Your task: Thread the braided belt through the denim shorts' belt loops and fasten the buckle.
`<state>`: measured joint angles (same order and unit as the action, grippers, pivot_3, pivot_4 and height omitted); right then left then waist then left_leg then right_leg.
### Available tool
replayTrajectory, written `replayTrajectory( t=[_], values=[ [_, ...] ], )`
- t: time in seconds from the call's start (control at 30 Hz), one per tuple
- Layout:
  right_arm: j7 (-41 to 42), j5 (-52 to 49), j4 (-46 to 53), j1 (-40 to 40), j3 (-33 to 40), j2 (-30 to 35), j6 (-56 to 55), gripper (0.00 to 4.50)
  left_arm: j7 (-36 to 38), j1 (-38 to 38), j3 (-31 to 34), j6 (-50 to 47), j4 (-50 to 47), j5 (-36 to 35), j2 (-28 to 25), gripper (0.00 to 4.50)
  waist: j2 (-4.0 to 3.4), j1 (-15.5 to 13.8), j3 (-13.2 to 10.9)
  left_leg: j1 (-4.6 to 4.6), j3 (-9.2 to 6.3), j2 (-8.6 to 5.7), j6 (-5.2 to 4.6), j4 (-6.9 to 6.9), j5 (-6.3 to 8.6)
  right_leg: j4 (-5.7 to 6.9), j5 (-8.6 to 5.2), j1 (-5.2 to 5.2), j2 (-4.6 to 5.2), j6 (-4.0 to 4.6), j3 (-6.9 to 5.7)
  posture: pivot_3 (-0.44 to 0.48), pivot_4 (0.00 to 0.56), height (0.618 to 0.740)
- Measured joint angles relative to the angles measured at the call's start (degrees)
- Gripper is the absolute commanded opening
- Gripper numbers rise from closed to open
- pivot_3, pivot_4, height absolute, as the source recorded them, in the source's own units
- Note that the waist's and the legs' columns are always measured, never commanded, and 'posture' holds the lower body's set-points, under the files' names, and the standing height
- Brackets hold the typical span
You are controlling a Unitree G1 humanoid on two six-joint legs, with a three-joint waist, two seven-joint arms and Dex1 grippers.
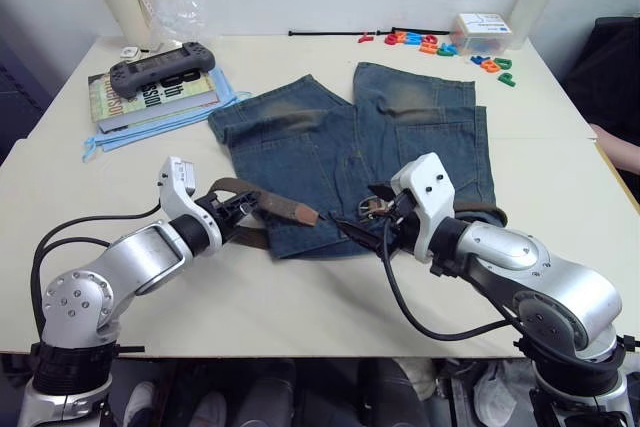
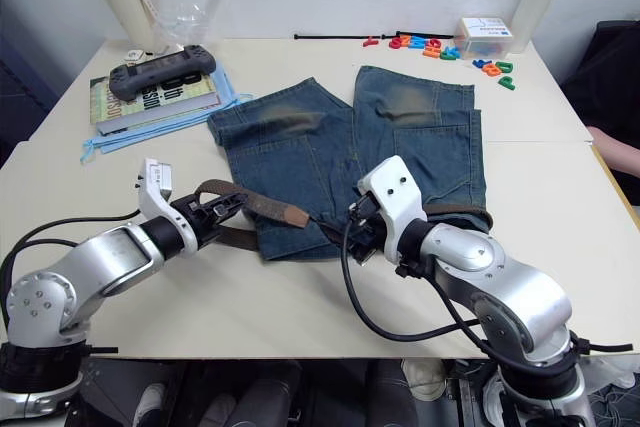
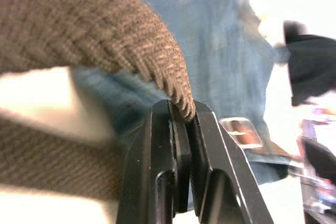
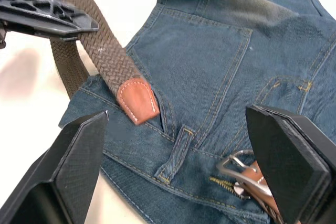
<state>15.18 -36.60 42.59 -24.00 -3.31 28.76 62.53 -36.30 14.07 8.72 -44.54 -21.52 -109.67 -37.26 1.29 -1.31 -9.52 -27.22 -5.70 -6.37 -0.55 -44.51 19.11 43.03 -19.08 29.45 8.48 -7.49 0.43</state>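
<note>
Near the tabletop's (image 1: 300,297) front edge, toward its left side, the braided belt (image 4: 105,56) is pinched between the closed fingers of the left gripper (image 1: 236,209), its leather tip sticking out in the air above the waistband of the denim shorts (image 1: 330,147). The shorts are spread at mid-table, waistband toward the front edge. One of the belt loops (image 4: 176,153) is seen beside the buckle (image 4: 239,169). Over the buckle, the right gripper (image 4: 178,182) is held with its fingers spread wide apart.
</note>
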Motion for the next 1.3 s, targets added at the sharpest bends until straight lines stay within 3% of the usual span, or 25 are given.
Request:
replayTrajectory(
  t=[0.13, 0.3, 0.53, 0.83, 1.0, 1.3],
  values=[
    [0.38, 1.08, -0.14, 0.29, 0.0, 0.51, -0.43, 4.46, 11.07, -2.56, -1.15, -2.55, 0.06, 1.94, 1.36, 0.0, 0.0, -0.08, 0.0, -0.01, -0.01, 0.01, -0.02, -0.01, 0.01, -0.03, 0.0, -0.01, 0.02, 0.0, -0.01, 0.0, 0.15, 0.654],
    [0.45, 1.66, -0.13, 0.39, 0.17, 0.68, -0.83, 4.46, 11.68, -2.44, -6.61, -3.55, 4.14, 10.1, 3.25, 0.0, 0.0, 0.1, 0.0, 0.01, -0.01, 0.03, -0.02, -0.01, 0.01, -0.02, 0.0, -0.02, 0.02, 0.0, 0.0, 0.0, 0.15, 0.654],
    [0.45, 1.9, -0.13, 0.75, 1.24, 0.83, -0.82, 4.46, 12.9, -1.83, -6.17, -3.18, 4.48, 17.54, 4.86, 0.0, 0.0, 0.0, 0.0, 0.0, -0.02, 0.04, -0.01, -0.01, 0.01, -0.02, 0.0, -0.02, 0.01, 0.0, -0.02, 0.0, 0.15, 0.654],
    [0.36, 2.3, -0.13, 0.71, 1.15, 0.73, -0.83, 4.46, 14.61, -4.79, -2.21, -1.84, 3.65, 14.88, 9.7, 0.0, 0.0, 0.02, 0.0, 0.0, -0.03, 0.04, -0.01, -0.01, 0.01, -0.02, 0.01, -0.02, 0.01, -0.01, -0.03, 0.0, 0.15, 0.654],
    [0.39, 2.92, -0.14, 0.72, 1.06, 0.73, -0.83, 4.46, 15.04, -5.95, 0.92, -1.06, 2.05, 12.53, 9.31, 0.0, 0.0, -0.05, 0.0, 0.0, -0.03, 0.03, -0.01, -0.01, 0.01, -0.03, 0.0, -0.03, 0.02, -0.01, -0.03, 0.0, 0.15, 0.654],
    [0.44, 3.42, -0.14, 0.68, 0.63, 0.15, -0.88, 4.46, 7.01, -0.77, -0.63, -0.52, 1.12, 10.4, 9.36, 0.0, 0.0, 0.03, 0.0, 0.01, -0.03, 0.04, -0.01, -0.01, 0.01, -0.02, 0.01, -0.03, 0.01, -0.02, -0.02, 0.0, 0.15, 0.654]
  ],
)
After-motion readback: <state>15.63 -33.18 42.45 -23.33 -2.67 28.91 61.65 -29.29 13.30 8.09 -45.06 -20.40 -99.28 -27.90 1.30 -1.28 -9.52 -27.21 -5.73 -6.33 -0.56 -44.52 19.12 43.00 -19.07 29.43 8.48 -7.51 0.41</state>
